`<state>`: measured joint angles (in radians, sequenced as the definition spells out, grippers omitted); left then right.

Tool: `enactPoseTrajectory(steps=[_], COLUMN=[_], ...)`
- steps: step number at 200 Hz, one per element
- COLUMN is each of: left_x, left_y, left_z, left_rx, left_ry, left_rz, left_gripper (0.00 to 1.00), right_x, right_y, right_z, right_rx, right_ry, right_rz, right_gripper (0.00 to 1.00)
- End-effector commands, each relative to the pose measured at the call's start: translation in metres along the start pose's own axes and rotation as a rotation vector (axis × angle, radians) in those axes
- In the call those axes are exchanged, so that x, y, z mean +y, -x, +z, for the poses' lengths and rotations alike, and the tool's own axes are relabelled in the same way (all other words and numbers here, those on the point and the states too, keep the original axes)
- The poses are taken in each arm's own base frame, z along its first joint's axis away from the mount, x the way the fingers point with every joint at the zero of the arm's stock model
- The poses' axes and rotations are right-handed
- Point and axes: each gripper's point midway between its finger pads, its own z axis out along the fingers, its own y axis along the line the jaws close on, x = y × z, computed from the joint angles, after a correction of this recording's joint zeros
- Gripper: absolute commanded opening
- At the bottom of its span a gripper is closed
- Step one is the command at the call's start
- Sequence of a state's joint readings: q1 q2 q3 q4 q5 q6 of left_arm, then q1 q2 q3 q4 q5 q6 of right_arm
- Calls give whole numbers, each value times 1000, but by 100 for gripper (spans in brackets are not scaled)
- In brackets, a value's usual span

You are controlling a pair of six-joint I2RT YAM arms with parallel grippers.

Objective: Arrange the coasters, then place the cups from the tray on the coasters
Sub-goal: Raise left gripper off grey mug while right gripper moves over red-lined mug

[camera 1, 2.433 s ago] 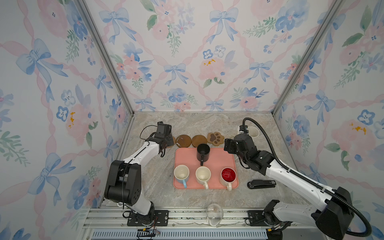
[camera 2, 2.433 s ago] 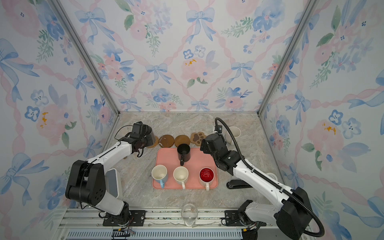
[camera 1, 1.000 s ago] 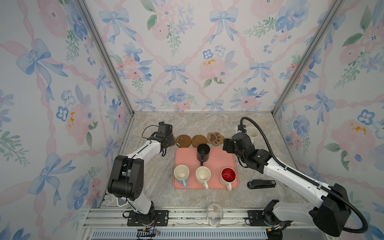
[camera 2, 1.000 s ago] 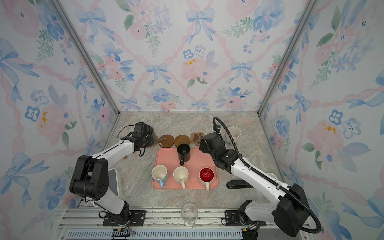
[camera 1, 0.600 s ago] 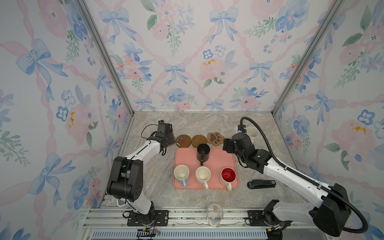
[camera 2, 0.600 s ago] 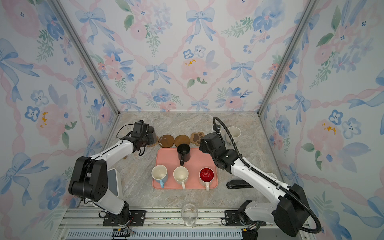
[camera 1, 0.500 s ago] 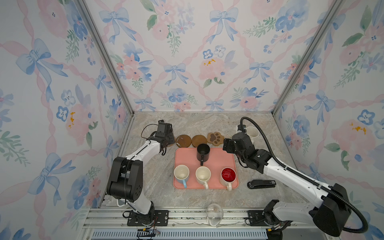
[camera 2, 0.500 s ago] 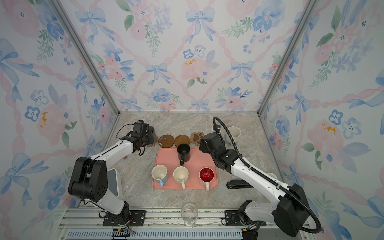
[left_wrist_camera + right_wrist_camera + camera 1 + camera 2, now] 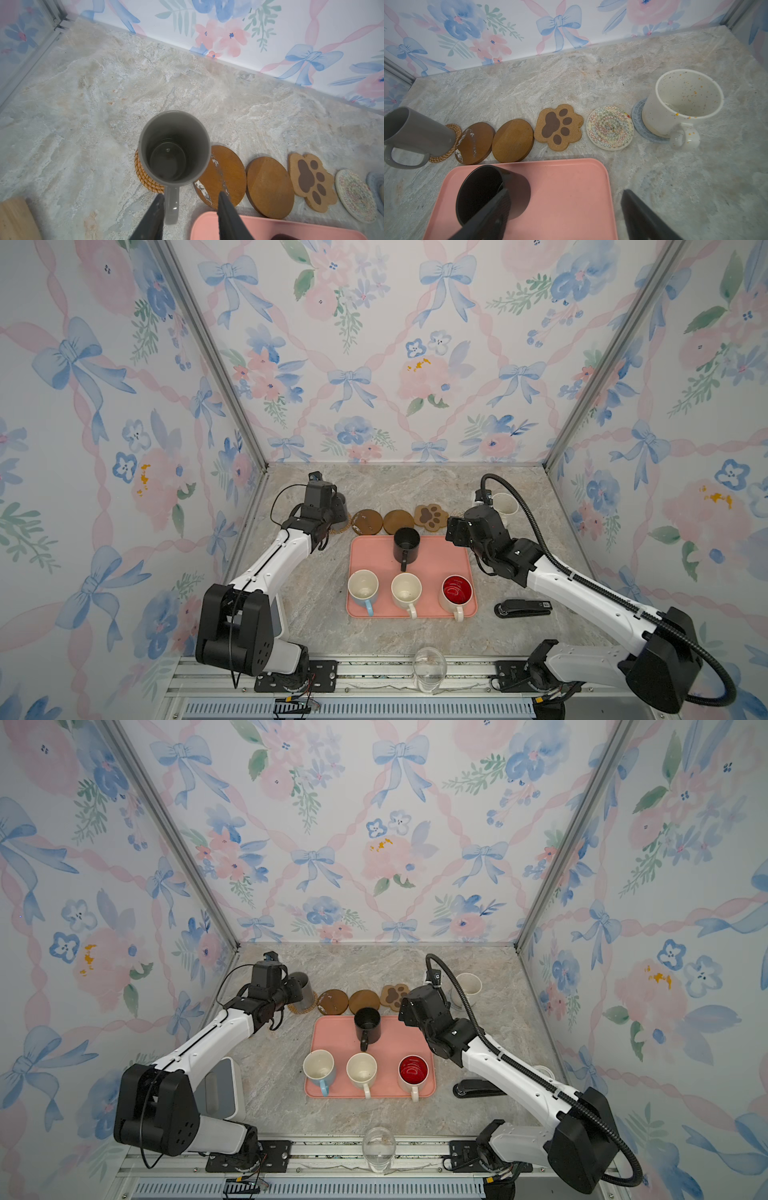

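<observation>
A marbled stone tabletop [image 9: 316, 626] is being enclosed by walls [image 9: 374, 344] papered with bows and flowers, the coasters [image 9: 512, 140] being lined along its far side behind the pink tray [image 9: 571, 218]. The grey mug [image 9: 174, 145] is being borne upright on the rattan coaster [image 9: 143, 176] at the row's left end. Its handle is being pointed back between the parted jaws of the left gripper [image 9: 191, 195], nothing being clamped, while the right gripper [image 9: 564, 192] is being held wide open over the tray, beside the black mug [image 9: 483, 187].
</observation>
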<state>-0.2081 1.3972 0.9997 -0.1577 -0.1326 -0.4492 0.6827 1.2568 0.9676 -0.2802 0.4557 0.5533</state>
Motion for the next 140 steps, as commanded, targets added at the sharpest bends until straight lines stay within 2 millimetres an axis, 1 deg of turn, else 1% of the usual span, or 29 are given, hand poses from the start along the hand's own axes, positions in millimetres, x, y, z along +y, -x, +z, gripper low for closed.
enactPoseTrajectory(steps=[1, 32, 45, 57, 69, 85, 96, 101, 103, 105, 125, 140], left_x=[-9, -29, -39, -49, -59, -67, -71, -73, -69, -68, -66, -66], left_y=[5, 5, 3, 0, -6, -16, -23, -21, -32, -36, -49, -59], left_z=[-18, -46, -57, -67, -75, -82, -83, -86, -82, -81, -79, -79], left_rx=[-35, -86, -108, -130, -146, -164, -180, -201, -184, -181, -186, -179], left_ry=[-53, -113, -136, -161, -192, -231, -257, -270, -262, -262, -293, -309], left_rz=[-17, -2, 14, 23, 30, 31, 38, 33, 38, 38, 28, 31], left_gripper=[40, 41, 42, 43, 44, 48, 51, 51, 52, 52, 54, 55], right_x=[6, 12, 14, 17, 19, 17, 13, 9, 8, 7, -5, -12], right_y=[10, 9, 10, 6, -3, -23, -35, -39, -41, -44, -58, -71], right_z=[-8, -16, -24, -34, -45, -60, -72, -78, -80, -83, -104, -113], right_rx=[-11, 5, 13, 26, 49, 94, 105, 105, 106, 109, 122, 146], right_ry=[17, 23, 26, 40, 52, 58, 39, 24, 19, 15, -10, -7], right_rz=[-7, -41, -68, -108, -150, -220, -274, -298, -307, -316, -351, -337], right_gripper=[86, 86, 86, 85, 85, 84, 83, 83, 83, 83, 83, 83])
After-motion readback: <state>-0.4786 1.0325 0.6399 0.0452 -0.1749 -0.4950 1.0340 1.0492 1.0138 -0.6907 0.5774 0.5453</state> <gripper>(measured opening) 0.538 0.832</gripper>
